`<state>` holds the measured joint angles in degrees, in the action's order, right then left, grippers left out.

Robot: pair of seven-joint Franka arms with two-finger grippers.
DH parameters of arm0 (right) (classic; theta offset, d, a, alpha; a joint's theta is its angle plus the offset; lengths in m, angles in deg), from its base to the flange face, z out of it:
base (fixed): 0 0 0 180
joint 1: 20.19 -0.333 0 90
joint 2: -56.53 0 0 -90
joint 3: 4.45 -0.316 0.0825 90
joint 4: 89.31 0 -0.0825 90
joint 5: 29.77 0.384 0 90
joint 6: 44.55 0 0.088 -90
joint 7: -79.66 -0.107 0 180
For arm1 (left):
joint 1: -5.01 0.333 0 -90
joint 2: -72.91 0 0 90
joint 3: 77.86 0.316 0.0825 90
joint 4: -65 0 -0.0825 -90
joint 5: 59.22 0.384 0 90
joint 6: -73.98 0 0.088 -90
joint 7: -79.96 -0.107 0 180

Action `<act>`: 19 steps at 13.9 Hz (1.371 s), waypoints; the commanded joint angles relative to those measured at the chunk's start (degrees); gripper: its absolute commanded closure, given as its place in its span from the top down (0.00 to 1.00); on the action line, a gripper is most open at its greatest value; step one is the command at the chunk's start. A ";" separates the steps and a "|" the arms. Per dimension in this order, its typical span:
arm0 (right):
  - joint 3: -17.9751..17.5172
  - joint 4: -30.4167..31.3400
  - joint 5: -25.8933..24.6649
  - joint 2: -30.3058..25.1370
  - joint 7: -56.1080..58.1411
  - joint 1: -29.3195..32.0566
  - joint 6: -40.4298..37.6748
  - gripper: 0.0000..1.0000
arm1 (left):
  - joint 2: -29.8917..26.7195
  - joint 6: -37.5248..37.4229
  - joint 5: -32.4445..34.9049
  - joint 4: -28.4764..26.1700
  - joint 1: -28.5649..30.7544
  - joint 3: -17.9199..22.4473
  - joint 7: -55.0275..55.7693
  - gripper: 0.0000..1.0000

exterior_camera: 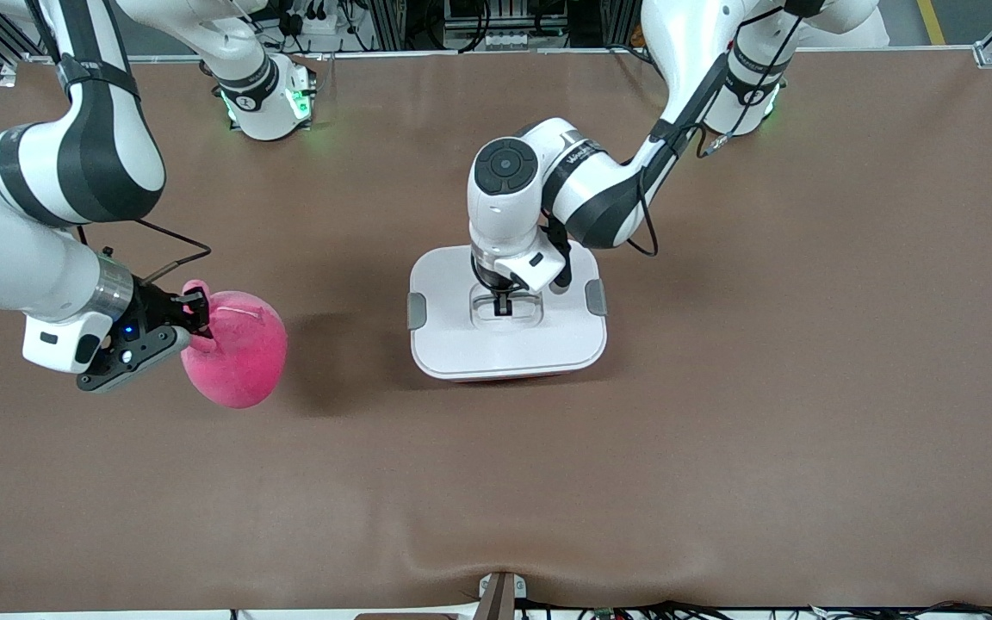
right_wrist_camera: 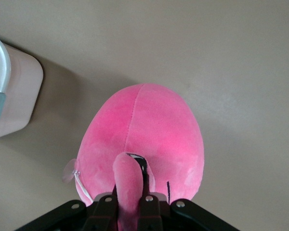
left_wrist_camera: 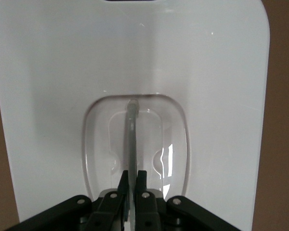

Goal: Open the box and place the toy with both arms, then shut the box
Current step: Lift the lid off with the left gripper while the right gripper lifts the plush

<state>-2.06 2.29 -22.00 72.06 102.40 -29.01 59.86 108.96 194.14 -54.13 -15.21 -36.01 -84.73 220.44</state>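
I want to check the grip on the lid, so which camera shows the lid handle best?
The left wrist view: the clear handle is at its lower centre, pinched by the left hand. The front view shows the handle small, partly covered by that hand. The right wrist view shows mostly the pink toy and just the box's corner.

Both grippers (exterior_camera: 503, 303) (exterior_camera: 201, 320) clamped, fingers closed.

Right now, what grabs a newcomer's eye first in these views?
The hot-pink toy stands out, pinched by one of its bumps in the right pincer toward the right arm's end of the table. Next is the box mid-table, white lid still on, with the left pincer shut on the clear handle in the lid's recess.
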 commanded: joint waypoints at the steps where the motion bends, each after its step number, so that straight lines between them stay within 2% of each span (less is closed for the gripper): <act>1: -0.02 -2.22 1.37 -0.41 -3.13 0.12 -3.33 0.00 | -0.54 -0.36 1.15 0.14 -0.46 0.01 -2.22 0.00; 7: -0.10 -2.92 3.39 -0.41 -9.11 0.03 -4.48 0.00 | -0.89 -0.36 1.06 0.14 -0.46 -0.08 -4.07 0.00; 15: -0.10 -2.92 3.40 -0.50 -9.56 0.12 -5.54 0.00 | -2.83 -0.54 1.15 0.14 -0.11 -0.08 -4.33 0.00; 19: -0.19 -3.18 3.48 -0.41 -10.43 -0.32 -5.54 0.00 | -5.81 -1.06 0.97 0.14 0.76 0.10 -7.05 0.00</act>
<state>-2.17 0.07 -19.65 72.05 93.55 -29.08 55.42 106.01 194.14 -54.12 -14.56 -35.89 -84.90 215.47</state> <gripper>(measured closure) 0.863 0.930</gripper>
